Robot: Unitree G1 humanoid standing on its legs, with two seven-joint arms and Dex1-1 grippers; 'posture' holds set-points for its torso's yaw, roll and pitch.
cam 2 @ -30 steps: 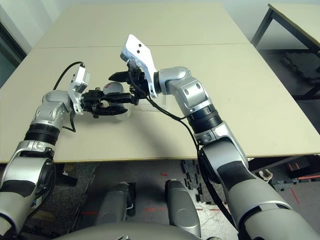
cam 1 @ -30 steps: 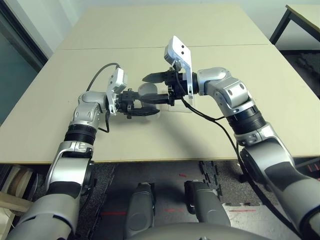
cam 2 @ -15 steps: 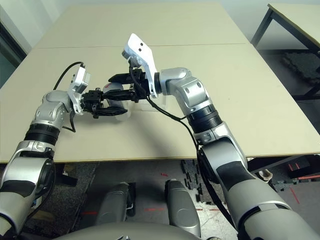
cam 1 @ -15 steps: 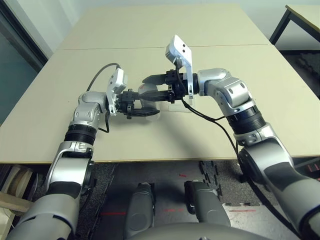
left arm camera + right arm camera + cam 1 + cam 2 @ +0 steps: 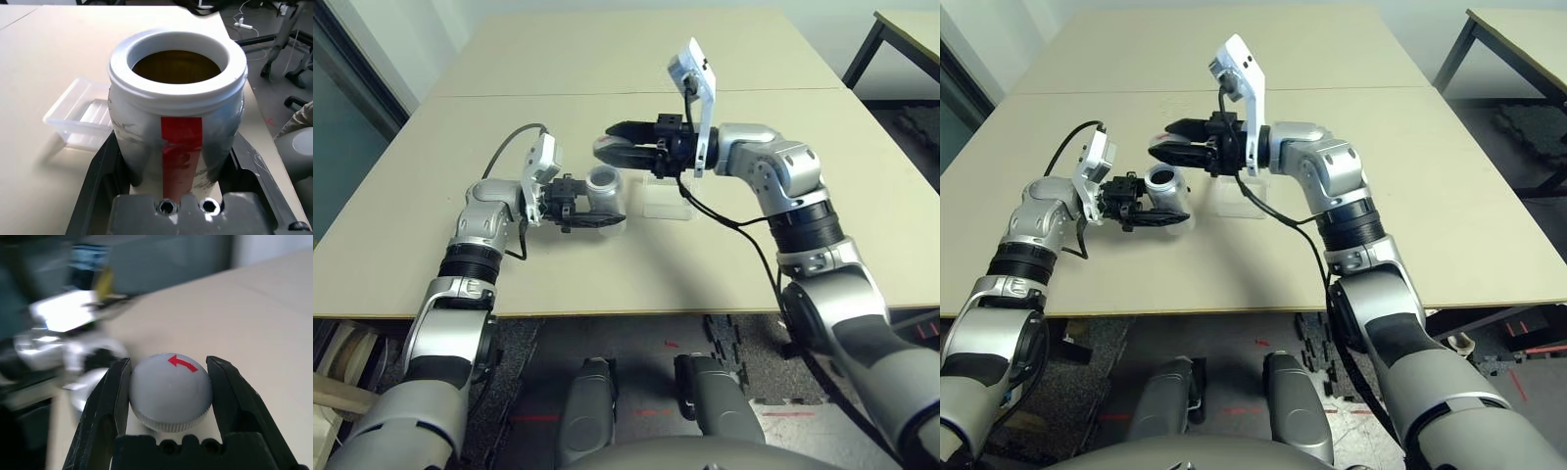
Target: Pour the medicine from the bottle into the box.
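Note:
The silvery-white bottle (image 5: 602,184) with a red stripe (image 5: 181,147) stands upright on the table, and my left gripper (image 5: 595,208) is shut on its lower body. Its white-rimmed mouth (image 5: 177,63) is uncovered; the inside looks dark brown, and the medicine cannot be made out as pieces. My right gripper (image 5: 613,145) hovers above and just behind the bottle, shut on the grey round cap (image 5: 171,389), which has a red arrow on top. The clear box (image 5: 666,203) lies on the table right of the bottle, but left of it in the left wrist view (image 5: 80,117).
The beige table (image 5: 607,59) stretches far behind both arms, with a seam across it. A second table's edge (image 5: 901,29) shows at the far right. The front table edge runs just below my left forearm.
My right gripper has come up and away from the bottle with the grey cap in it, leaving the bottle's mouth uncovered. The left arm and bottle have stayed put.

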